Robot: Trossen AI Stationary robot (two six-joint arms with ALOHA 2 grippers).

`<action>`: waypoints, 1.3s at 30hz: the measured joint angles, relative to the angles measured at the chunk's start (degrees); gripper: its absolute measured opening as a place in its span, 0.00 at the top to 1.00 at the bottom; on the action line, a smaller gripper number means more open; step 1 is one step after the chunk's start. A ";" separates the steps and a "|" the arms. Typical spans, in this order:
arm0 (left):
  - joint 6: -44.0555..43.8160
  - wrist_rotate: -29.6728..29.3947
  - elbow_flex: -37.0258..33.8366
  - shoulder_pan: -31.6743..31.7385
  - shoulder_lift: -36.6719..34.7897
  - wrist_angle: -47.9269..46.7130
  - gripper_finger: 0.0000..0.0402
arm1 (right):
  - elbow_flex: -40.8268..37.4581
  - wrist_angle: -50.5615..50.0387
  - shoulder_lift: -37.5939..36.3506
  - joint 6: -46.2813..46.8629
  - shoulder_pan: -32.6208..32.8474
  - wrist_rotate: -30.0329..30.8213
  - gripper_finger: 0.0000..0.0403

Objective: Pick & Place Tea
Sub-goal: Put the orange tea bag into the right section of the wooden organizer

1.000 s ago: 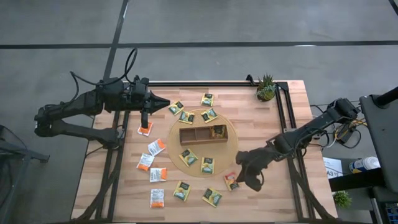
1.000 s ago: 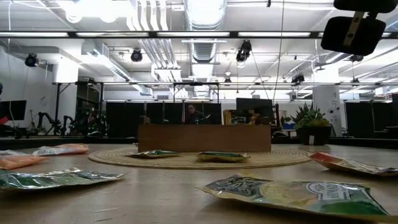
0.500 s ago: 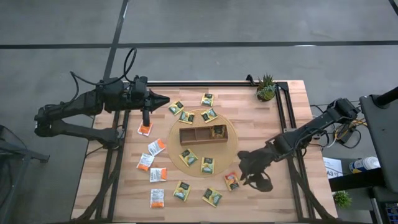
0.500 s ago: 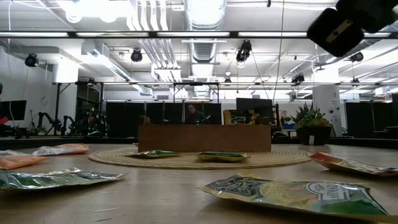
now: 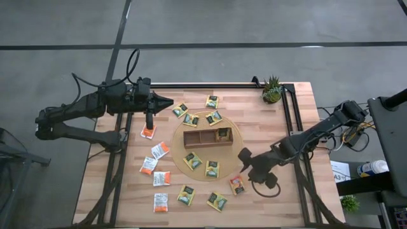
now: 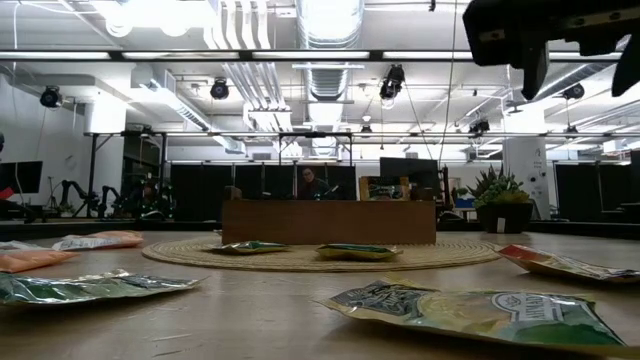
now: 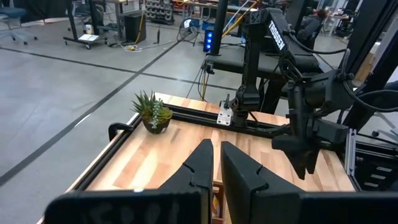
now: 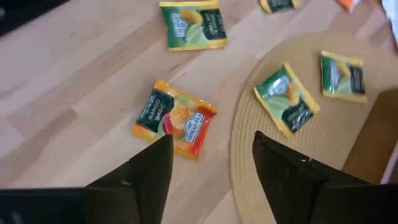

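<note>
The right gripper [image 8: 208, 163] hung with its fingers spread and empty, well above the table near the orange-red sachet [image 8: 174, 119]. That sachet lay flat on the table, just off the round mat's [image 5: 238, 143] rim on the side away from the plant, its long axis skewed to the fingers. The right arm was far nearer it. The left gripper [image 5: 149, 126] waited shut beyond the mat's opposite side. About sixteen sachets showed, with one wooden tray [image 5: 197, 138] on the mat.
</note>
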 joint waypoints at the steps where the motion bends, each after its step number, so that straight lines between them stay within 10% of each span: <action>1: 0.00 0.00 0.00 0.00 0.00 0.00 0.94 | 0.00 -0.12 0.16 -1.80 0.00 -0.09 0.44; 23: 0.11 0.00 0.00 0.00 0.13 -0.68 0.94 | 19.83 -18.04 18.68 -30.82 0.13 -3.36 0.42; 39: 0.07 -1.51 0.02 0.00 0.13 -6.84 0.94 | 19.89 -16.62 28.32 -27.12 1.04 2.84 0.27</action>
